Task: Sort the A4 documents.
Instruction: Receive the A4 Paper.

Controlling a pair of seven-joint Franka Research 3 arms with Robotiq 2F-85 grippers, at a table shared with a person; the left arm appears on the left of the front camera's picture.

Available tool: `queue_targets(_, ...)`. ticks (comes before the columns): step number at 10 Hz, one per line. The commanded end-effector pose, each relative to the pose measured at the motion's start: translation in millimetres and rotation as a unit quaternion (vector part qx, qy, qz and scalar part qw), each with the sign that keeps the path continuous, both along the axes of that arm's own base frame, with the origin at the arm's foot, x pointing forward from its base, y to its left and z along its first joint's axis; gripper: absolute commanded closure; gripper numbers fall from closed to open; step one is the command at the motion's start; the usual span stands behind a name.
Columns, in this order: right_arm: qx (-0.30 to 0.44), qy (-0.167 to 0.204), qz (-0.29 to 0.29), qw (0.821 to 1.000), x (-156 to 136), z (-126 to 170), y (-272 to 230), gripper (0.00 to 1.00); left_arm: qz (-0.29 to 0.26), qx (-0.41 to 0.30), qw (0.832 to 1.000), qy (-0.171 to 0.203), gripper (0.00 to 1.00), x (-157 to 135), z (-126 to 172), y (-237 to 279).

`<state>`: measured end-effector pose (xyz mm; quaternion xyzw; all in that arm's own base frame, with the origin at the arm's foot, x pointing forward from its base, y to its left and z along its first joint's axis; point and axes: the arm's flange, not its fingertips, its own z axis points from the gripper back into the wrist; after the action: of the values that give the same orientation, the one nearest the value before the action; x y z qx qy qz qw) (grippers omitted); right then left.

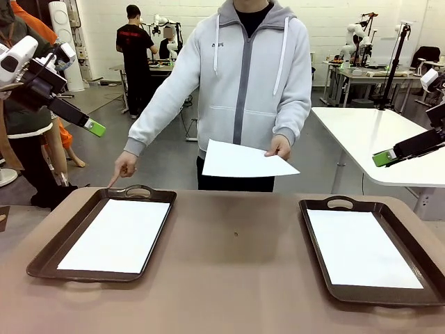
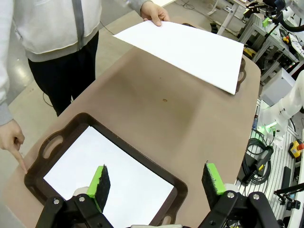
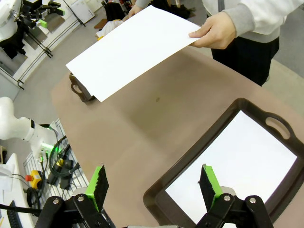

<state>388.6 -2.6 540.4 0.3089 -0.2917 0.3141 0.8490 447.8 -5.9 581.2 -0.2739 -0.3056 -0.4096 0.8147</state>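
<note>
A person across the table holds one white A4 document (image 1: 247, 160) in the air by its edge, over the far side of the table. The person's other hand (image 1: 124, 169) points a finger at the left tray (image 1: 66, 233). That tray holds a white sheet (image 1: 118, 235). The right tray (image 1: 313, 243) holds another sheet (image 1: 361, 247). My left gripper (image 1: 96, 128) hangs open high above the left tray (image 2: 78, 121), nothing between its fingers (image 2: 100, 180). My right gripper (image 1: 382, 158) is open too, high above the right tray (image 3: 190, 153).
Both dark brown trays have cut-out handles at the far end. The brown tabletop (image 1: 236, 257) runs bare between them. A white table (image 1: 375, 132) stands behind at the right. Cables and equipment lie on a slatted metal base beside the table (image 3: 57, 161).
</note>
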Motion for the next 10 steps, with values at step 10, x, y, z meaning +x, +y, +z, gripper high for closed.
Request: queue_targets(10,0.0,-0.001,0.002,1.0,-0.5,-0.4,-0.2,0.0,0.082,-0.248,0.897,0.358,0.0,91.1,-125.8,-94.7)
